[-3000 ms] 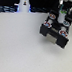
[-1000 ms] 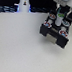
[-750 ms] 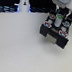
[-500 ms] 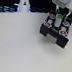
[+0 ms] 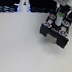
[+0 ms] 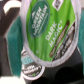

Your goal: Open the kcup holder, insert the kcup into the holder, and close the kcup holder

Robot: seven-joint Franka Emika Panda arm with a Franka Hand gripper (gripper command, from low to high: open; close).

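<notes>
The kcup holder (image 5: 56,33) is a black boxy unit at the exterior view's right, with several round cup tops showing on it. My white gripper (image 5: 60,15) hangs right over its upper part. It is shut on the kcup (image 5: 60,16), whose green top shows between the fingers. In the wrist view the kcup's green lid (image 6: 47,27) fills most of the picture, very close. Another cup lid (image 6: 32,64) lies beyond it in the holder. My fingers are plainly visible at both sides of the cup.
A white upright object (image 5: 24,0) stands at the back on the exterior view's left. Dark blue items (image 5: 6,9) line the back edge. The white table surface (image 5: 17,46) spreads in front of the holder.
Almost nothing has changed. The gripper stays over the holder with the kcup in it, at most shifting slightly.
</notes>
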